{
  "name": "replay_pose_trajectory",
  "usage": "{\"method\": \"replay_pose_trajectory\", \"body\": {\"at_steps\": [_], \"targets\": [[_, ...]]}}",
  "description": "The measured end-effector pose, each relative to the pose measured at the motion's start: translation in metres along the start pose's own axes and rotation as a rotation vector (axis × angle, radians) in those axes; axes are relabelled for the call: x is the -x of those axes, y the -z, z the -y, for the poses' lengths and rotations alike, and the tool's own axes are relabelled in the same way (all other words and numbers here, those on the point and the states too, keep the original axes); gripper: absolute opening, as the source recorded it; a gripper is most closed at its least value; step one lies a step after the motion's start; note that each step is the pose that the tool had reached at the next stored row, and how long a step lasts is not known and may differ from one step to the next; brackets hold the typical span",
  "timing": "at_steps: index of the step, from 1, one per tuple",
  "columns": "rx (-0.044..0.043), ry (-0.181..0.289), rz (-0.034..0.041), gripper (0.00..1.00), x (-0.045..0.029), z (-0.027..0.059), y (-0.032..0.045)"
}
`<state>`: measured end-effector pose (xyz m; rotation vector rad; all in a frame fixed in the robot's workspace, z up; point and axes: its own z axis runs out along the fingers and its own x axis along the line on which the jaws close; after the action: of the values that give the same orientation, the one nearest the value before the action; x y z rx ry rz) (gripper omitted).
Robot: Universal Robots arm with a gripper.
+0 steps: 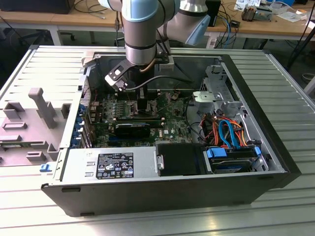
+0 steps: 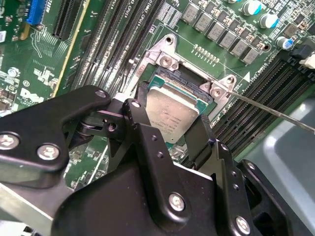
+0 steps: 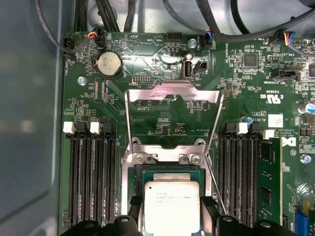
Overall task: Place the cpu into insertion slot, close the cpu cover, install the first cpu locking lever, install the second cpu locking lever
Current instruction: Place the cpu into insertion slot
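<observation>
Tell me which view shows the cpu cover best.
The first wrist view: the cpu cover stands open beyond the insertion slot, its whole frame and window showing. In the second wrist view, what looks like its hinge end shows by the screws. In the exterior view the arm stands before that spot.

One arm (image 1: 142, 29) carries one gripper (image 3: 172, 216) with two fingers (image 3: 135, 219). One case (image 1: 162, 194) holds one board (image 3: 162, 110), one power supply (image 1: 108, 164) and one drive (image 1: 231, 161). The first wrist view shows one slot (image 3: 165, 172), one cpu (image 3: 171, 206), one cover (image 3: 147, 91), one coin cell (image 3: 109, 64), two hinge screws (image 3: 140, 158), four white latches (image 3: 68, 127) and one memory module (image 3: 269, 177). The second wrist view shows one thin lever (image 2: 275, 112). One grey tray (image 1: 29, 128) lies beside the case.
</observation>
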<state>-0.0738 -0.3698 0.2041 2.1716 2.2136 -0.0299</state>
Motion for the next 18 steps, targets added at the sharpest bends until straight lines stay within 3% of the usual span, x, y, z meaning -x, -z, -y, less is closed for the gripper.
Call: {"method": "replay_pose_trajectory", "body": {"at_steps": [18], "targets": [[-0.0008,-0.013,0.0025,0.55,-0.0037,0.0002,-0.0066]]}}
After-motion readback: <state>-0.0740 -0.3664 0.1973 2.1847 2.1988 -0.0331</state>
